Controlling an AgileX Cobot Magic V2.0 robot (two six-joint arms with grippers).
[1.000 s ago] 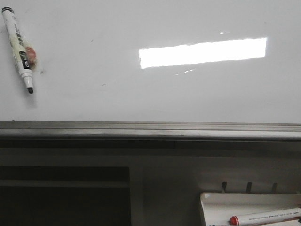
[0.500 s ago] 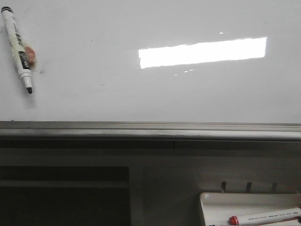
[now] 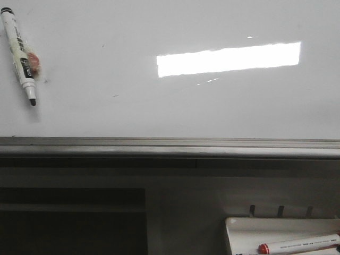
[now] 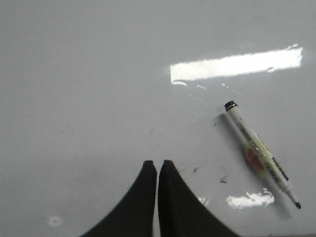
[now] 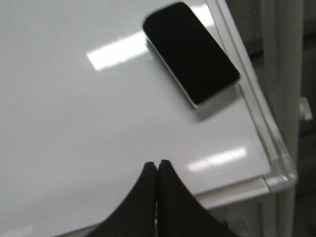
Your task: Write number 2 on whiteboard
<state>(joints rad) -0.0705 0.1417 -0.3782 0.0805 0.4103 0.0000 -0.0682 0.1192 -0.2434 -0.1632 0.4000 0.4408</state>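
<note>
The whiteboard (image 3: 159, 106) carries a black-tipped marker (image 3: 18, 56) (uncapped) and a black eraser (image 5: 191, 53).

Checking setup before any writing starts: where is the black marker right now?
In the front view the black marker lies on the whiteboard at its upper left, tip pointing down, far left of the bright reflection; neither tool holds it.

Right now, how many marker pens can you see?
2. A black-tipped marker sits on the whiteboard at its upper left, uncapped tip pointing down. A red-capped marker lies in the small white tray below, lower right. Others may be out of view.
</note>
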